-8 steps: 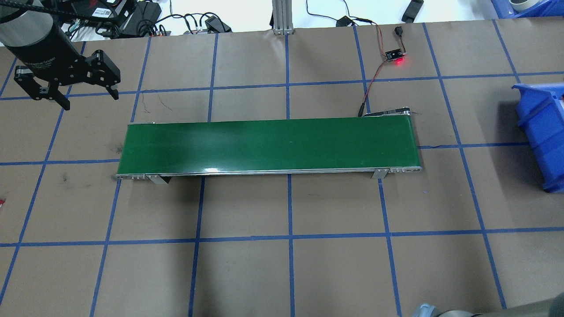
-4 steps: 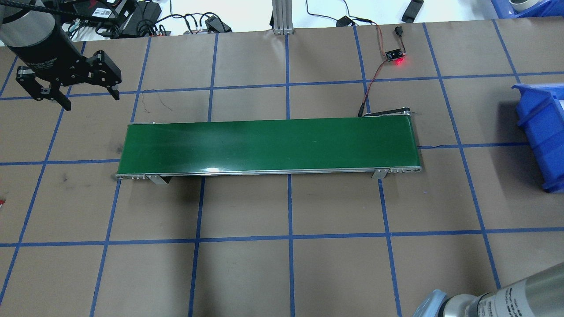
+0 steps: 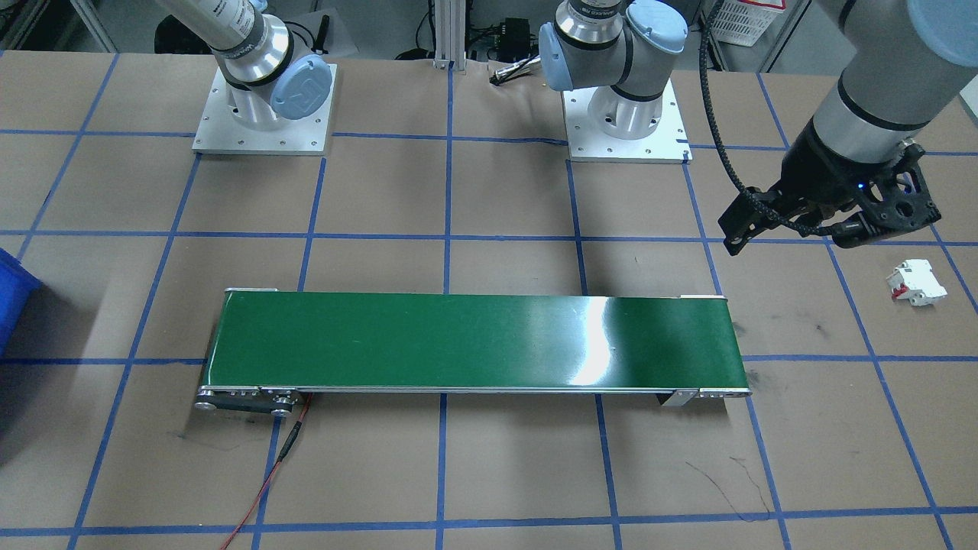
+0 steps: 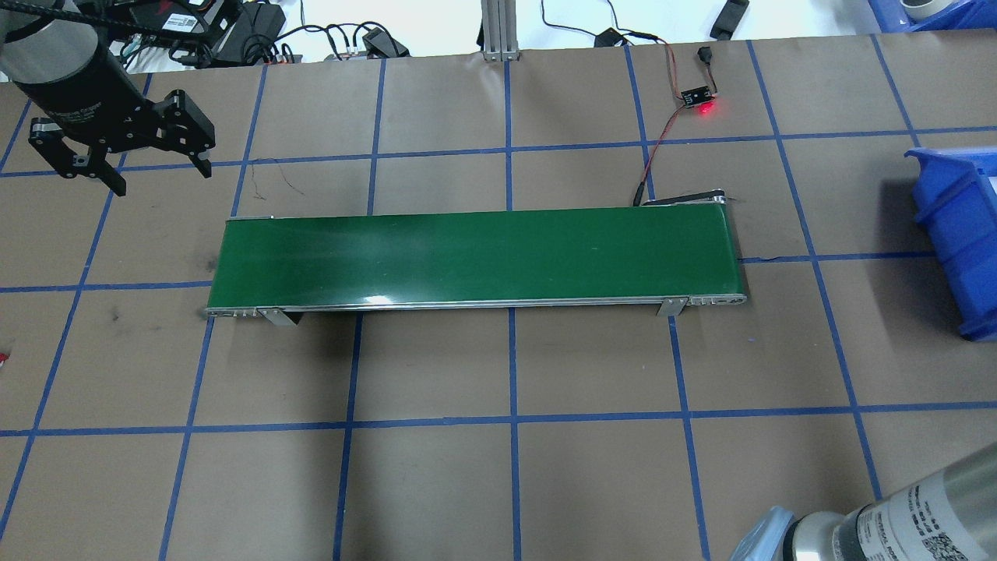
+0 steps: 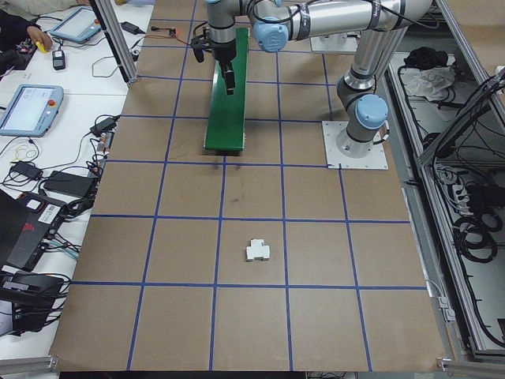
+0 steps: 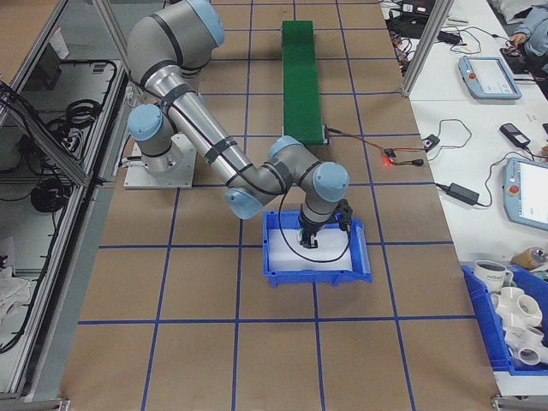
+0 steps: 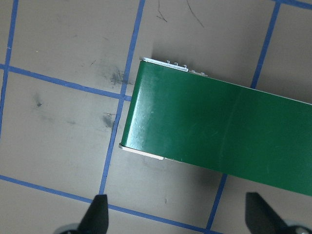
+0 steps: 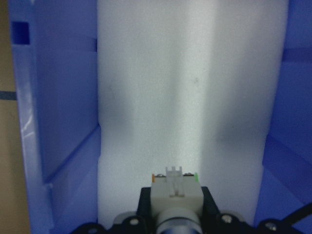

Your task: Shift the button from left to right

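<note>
The button (image 8: 175,193) shows in the right wrist view, its white blocky body clamped between the black fingers of my right gripper (image 8: 175,207), which is shut on it. That gripper (image 6: 312,238) hangs inside the blue bin (image 6: 276,278) over its white foam floor. My left gripper (image 4: 162,178) is open and holds nothing. It hovers above the table just beyond the left end of the green conveyor belt (image 4: 475,253). In the left wrist view its two fingertips (image 7: 100,212) frame the belt's end (image 7: 195,122).
A white circuit breaker (image 3: 915,283) with red marks lies on the table outside the left gripper (image 3: 791,243), also visible from the left end (image 5: 257,251). The bin (image 4: 958,234) stands on the table to the right of the belt. A lit sensor board (image 4: 698,97) and wires sit behind the belt.
The right arm's forearm has slid further into the overhead view at the bottom right. The left gripper has barely shifted and stays open.
</note>
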`<state>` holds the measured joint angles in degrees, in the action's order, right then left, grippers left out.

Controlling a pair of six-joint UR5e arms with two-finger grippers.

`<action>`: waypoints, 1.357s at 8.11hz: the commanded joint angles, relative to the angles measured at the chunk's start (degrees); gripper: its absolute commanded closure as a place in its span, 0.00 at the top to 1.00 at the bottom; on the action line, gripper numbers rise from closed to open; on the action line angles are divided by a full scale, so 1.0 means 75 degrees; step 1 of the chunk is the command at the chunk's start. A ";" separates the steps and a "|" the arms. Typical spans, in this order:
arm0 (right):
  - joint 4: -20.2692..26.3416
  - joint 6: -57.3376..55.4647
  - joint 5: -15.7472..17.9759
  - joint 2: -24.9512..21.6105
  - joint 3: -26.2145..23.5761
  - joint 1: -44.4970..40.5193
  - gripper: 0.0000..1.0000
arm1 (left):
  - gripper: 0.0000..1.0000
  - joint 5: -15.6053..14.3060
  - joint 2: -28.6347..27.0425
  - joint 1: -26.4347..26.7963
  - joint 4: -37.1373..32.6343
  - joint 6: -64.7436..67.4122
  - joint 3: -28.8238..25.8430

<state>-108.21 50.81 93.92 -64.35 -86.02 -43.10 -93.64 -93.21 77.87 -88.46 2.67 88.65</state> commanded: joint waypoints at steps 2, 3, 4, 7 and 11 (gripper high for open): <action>-0.0582 0.0081 -0.0007 0.0423 -0.0074 0.0017 0.00 | 1.00 0.0005 0.0041 0.0000 0.0005 -0.0004 0.0015; -0.0606 0.0081 -0.0007 0.0505 -0.0132 0.0017 0.00 | 1.00 0.0005 0.0042 0.0000 -0.0006 0.0008 0.0027; -0.0618 0.0092 0.0004 0.0517 -0.0133 0.0017 0.00 | 1.00 -0.0006 0.0018 0.0012 -0.0006 -0.0004 -0.0019; -0.0618 0.0174 -0.0019 0.0634 -0.0226 0.0017 0.26 | 1.00 -0.0334 0.0007 0.0070 -0.0077 0.0042 -0.0031; -0.1098 0.0581 -0.0299 0.0693 -0.0402 0.0028 0.63 | 1.00 -0.0252 -0.0063 0.0807 0.0005 0.0473 -0.0043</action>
<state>-115.08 52.34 92.68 -59.14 -88.72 -42.94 -95.54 -93.23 81.26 -88.58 3.38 88.37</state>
